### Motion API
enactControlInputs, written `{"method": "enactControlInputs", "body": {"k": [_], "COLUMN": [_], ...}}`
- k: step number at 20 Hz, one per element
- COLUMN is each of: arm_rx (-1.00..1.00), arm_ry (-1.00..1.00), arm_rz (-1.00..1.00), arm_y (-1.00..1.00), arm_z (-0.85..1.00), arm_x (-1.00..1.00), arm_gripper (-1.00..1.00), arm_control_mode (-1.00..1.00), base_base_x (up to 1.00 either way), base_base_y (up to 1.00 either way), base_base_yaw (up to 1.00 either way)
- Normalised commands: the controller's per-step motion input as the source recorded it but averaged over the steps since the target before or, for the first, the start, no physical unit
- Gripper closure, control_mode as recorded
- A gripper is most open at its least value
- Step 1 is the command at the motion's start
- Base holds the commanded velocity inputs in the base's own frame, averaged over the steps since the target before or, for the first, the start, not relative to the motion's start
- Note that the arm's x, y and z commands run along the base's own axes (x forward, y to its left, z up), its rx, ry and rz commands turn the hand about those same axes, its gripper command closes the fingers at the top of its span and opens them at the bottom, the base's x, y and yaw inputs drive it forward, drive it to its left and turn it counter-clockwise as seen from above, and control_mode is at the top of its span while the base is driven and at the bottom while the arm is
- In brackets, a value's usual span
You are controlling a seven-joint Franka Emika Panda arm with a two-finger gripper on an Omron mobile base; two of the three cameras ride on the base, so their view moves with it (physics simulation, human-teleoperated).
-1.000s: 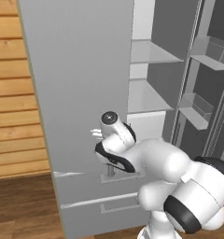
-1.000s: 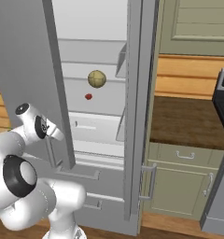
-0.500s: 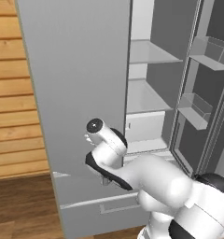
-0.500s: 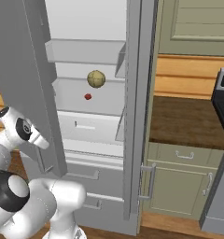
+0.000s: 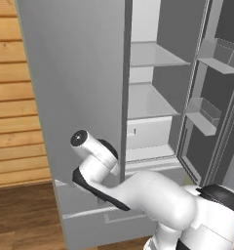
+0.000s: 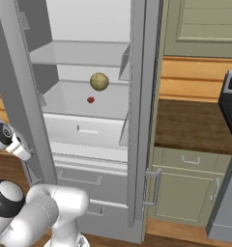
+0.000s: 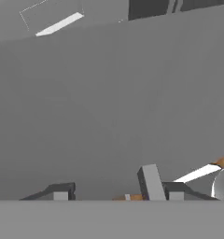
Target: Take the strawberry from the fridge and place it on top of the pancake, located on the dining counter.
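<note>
One step out of several done, judging by how things lie: fridge (image 6: 143, 96) standing open, left door (image 5: 75, 83) swung wide toward the wooden wall, right door (image 5: 211, 97) open too, white shelves bared

Strawberry (image 6: 91, 100) untouched on the middle shelf (image 6: 65, 103), toward the back, just below and left of the larger yellow-green fruit (image 6: 99, 81) in the right base view, and apart from it

Gripper (image 7: 117, 191) low beside the outer face of the left door, nowhere near the fruit. Fingertips (image 7: 60, 191) spread apart in the hand view, clamped on nothing; small grey upright piece between them, nearer the right one, possibly part of the door, too unclear to call. Plain grey door panel ahead of the hand

Left to do, by estimate, nearly everything that matters: swing the arm round the door edge into the compartment, come down on the tiny strawberry without nudging the round fruit beside it, pinch and lift, back out, drive to the dining counter, set the berry on top of the pancake

Main risk ahead: so small a fruit rolling or slipping from the fingers
</note>
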Motion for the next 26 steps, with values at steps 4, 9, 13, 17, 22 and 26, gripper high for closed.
{"method": "enactControlInputs", "body": {"k": [4, 9, 13, 17, 22, 26], "arm_rx": [-0.07, -0.04, 0.01, 0.15, 0.35, 0.40], "arm_ry": [0.00, 0.00, 0.00, 0.00, 0.00, 0.00], "arm_rz": [-0.04, 0.00, 0.02, 0.13, 0.07, 0.05], "arm_y": [0.41, 0.17, -0.15, -0.19, -0.36, -0.50], "arm_z": [0.25, 0.57, 0.36, 0.56, 0.58, 0.50], "arm_x": [-0.36, -0.79, -0.84, -0.55, -0.17, -0.04], "arm_gripper": [-1.00, -1.00, -1.00, -1.00, -1.00, -1.00], "arm_control_mode": [-1.00, -1.00, -1.00, -1.00, -1.00, -1.00], "base_base_x": [0.00, 0.00, 0.00, 0.00, 0.00, 0.00], "base_base_y": [0.00, 0.00, 0.00, 0.00, 0.00, 0.00], "base_base_yaw": [0.00, 0.00, 0.00, 0.00, 0.00, 0.00]}}
